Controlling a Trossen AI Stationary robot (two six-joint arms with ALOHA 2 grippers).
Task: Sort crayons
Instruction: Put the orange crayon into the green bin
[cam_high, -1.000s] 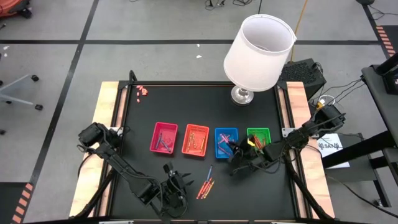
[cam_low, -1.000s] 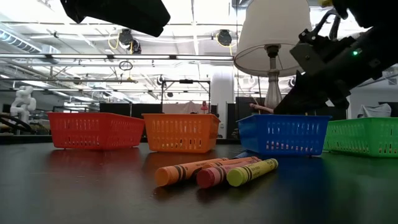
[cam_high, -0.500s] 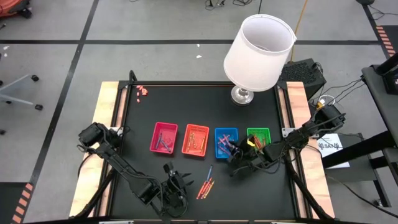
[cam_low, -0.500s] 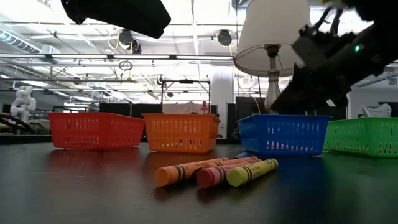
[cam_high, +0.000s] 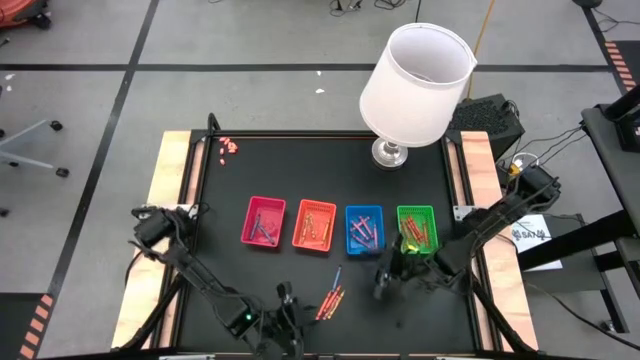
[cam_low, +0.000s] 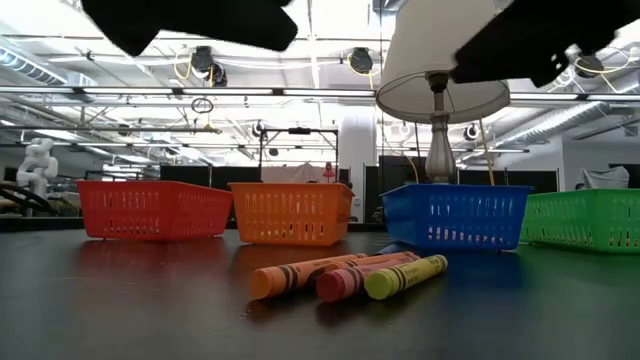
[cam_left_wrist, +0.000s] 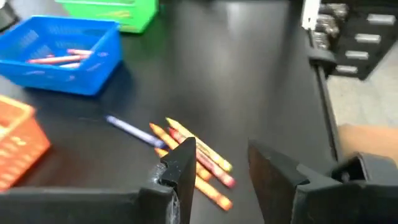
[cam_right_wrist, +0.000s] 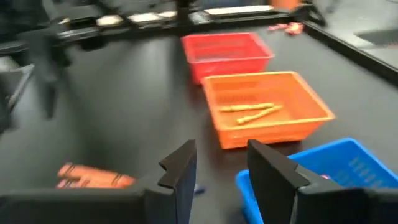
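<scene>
Four loose crayons, two orange, one red and one yellow, lie side by side on the black table near its front edge, with a blue crayon just behind them. More crayons lie in the red tray, orange tray, blue tray and green tray. My left gripper stands open and empty just left of the loose crayons. Raised in front of the blue tray, my right gripper is also open and empty; its wrist view shows nothing between its fingers.
A table lamp with a white shade stands at the back right on its base. Tiny pink bits sit at the far left corner. Wooden rails border the table's left and right sides.
My right gripper has pulled back from over the blue tray toward the table's near edge and has risen, rolling as it went. My left gripper has tipped downward and edged toward the loose crayons. The crayons on the table have not moved.
</scene>
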